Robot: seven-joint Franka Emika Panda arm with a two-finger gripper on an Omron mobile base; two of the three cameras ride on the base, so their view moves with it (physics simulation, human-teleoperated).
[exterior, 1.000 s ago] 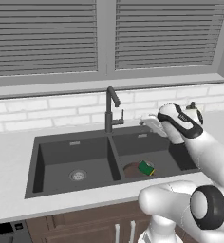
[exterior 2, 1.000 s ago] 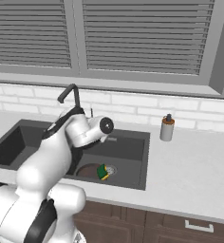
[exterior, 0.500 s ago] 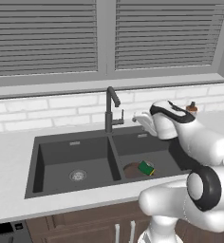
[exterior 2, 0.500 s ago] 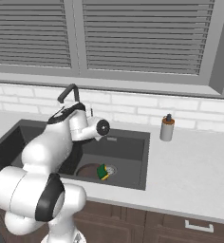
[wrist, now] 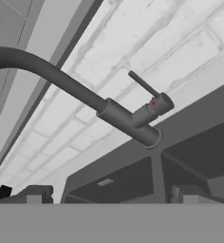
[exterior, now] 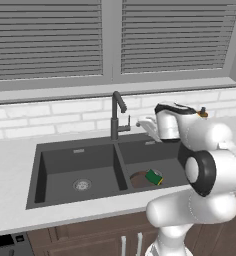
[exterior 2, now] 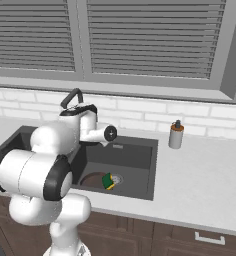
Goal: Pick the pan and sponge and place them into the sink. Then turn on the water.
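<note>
We've got our gripper [exterior: 141, 121] up over the right basin of the sink [exterior: 55, 150], pointed at the faucet [exterior: 116, 116] and just to its right, with nothing touching it. The jaws are spread wide and empty; in the hand view the two fingertips [wrist: 34, 195] sit far apart at the bottom, one on each side.

Down in the right basin we can see the pan [exterior: 139, 179] lying flat on the floor of the sink, and the sponge [exterior: 154, 176] rests on its right edge, green face up with a yellow strip along the side. From the right base view the same pair shows up: pan [exterior 2: 93, 179] beside the drain [exterior 2: 116, 179], sponge [exterior 2: 108, 181] between them. The left basin holds just its own round drain [exterior: 82, 184].

Through the hand camera the faucet [wrist: 80, 92] runs tilted across the picture, its thin lever [wrist: 143, 84] sticking out from the side of the body, with white brick wall behind. No water is coming from the spout.

On the counter [exterior 2: 205, 175] to the right, a bottle [exterior 2: 176, 134] with a brown cap stands against the wall, well apart from the arm.
</note>
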